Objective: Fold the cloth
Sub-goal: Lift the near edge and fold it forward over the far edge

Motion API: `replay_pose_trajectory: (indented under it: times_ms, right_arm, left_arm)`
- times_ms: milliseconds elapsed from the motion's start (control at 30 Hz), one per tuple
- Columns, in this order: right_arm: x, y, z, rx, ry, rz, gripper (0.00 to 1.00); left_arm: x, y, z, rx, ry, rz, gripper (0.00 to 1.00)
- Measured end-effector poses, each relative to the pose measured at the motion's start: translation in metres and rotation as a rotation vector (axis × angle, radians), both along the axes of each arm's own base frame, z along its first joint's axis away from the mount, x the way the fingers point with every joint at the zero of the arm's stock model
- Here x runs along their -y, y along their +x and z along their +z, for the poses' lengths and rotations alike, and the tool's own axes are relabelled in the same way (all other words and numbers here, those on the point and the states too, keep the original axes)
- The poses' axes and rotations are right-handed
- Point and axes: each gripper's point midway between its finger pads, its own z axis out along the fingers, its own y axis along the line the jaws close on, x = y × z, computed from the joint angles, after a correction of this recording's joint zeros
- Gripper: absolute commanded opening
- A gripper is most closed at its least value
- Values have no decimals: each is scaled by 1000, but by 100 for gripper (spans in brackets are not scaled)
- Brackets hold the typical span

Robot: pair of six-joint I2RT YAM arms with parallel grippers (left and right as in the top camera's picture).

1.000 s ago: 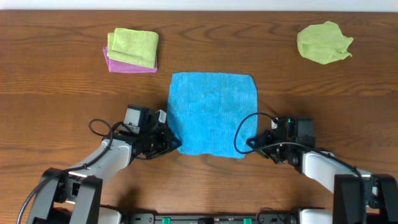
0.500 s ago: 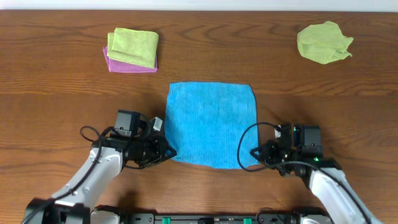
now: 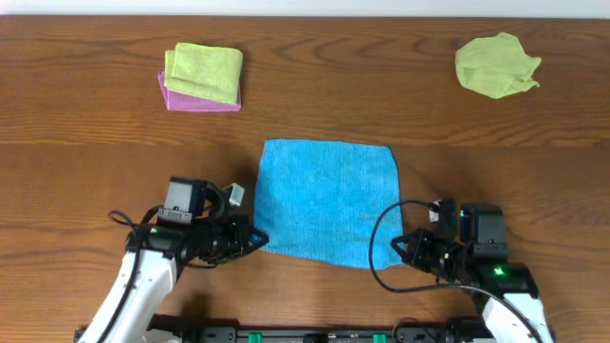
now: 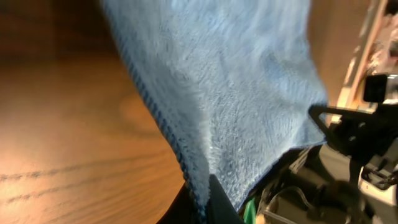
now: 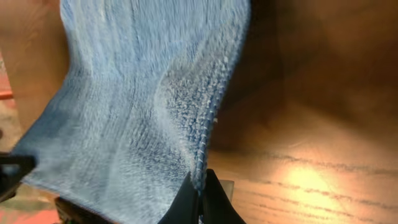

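Observation:
The blue cloth [image 3: 327, 197] lies spread at the middle of the table, its near edge lifted off the wood. My left gripper [image 3: 255, 236] is shut on the cloth's near left corner, and the cloth [image 4: 236, 93] rises from the jaws [image 4: 202, 208] in the left wrist view. My right gripper [image 3: 401, 246] is shut on the near right corner, and the cloth [image 5: 137, 106] fans up from the jaws [image 5: 199, 193] in the right wrist view. The far edge rests on the table.
A folded yellow-green cloth [image 3: 205, 69] lies on a pink one [image 3: 181, 98] at the back left. A crumpled yellow-green cloth [image 3: 496, 65] lies at the back right. The table's front edge is just behind both arms.
Both grippers have pulled back toward the table's front edge with the cloth's near corners. The cloth has slid nearer and its near edge now hangs between them.

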Motion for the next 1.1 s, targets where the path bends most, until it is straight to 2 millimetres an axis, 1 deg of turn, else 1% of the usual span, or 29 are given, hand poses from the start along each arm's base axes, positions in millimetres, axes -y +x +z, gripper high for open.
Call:
replay_pose_trajectory:
  times_ms: [100, 167, 200, 267, 333, 433, 600, 700, 767, 900, 933, 1100]
  right_arm:
    - [4, 12, 5, 54, -27, -15, 1]
    - [7, 24, 11, 111, -41, -24, 1]
    - [8, 33, 16, 150, -46, -30, 1]
    - [9, 45, 21, 191, -55, -37, 1]
    - [10, 55, 23, 218, -58, -44, 1]
    - [11, 69, 21, 242, -63, -50, 1]
    - [13, 89, 11, 248, -79, -59, 1]
    - [16, 101, 9, 249, -96, -72, 1]
    - [18, 114, 10, 258, -111, -82, 1]
    - [21, 138, 13, 273, -141, -92, 1]
    - [20, 144, 13, 273, -153, -89, 1]
    - [14, 169, 10, 291, -194, -65, 1]
  left_arm:
    - [-2, 13, 7, 47, 4, 49, 6]
    - [-4, 22, 8, 57, 12, 93, 6]
    - [-5, 29, 9, 70, 16, 123, 6]
    - [-6, 43, 15, 118, 6, 164, 6]
    - [-7, 56, 21, 155, 0, 205, 6]
    - [-9, 71, 23, 181, -2, 254, 6]
    - [-8, 95, 11, 188, -6, 300, 6]
    - [-6, 111, 7, 220, -20, 314, 6]
    - [-4, 122, 4, 244, -28, 324, 6]
    - [-3, 132, -6, 245, -34, 334, 6]
    - [-2, 134, -10, 240, -35, 339, 6]
    - [-5, 146, -20, 255, -27, 368, 6]
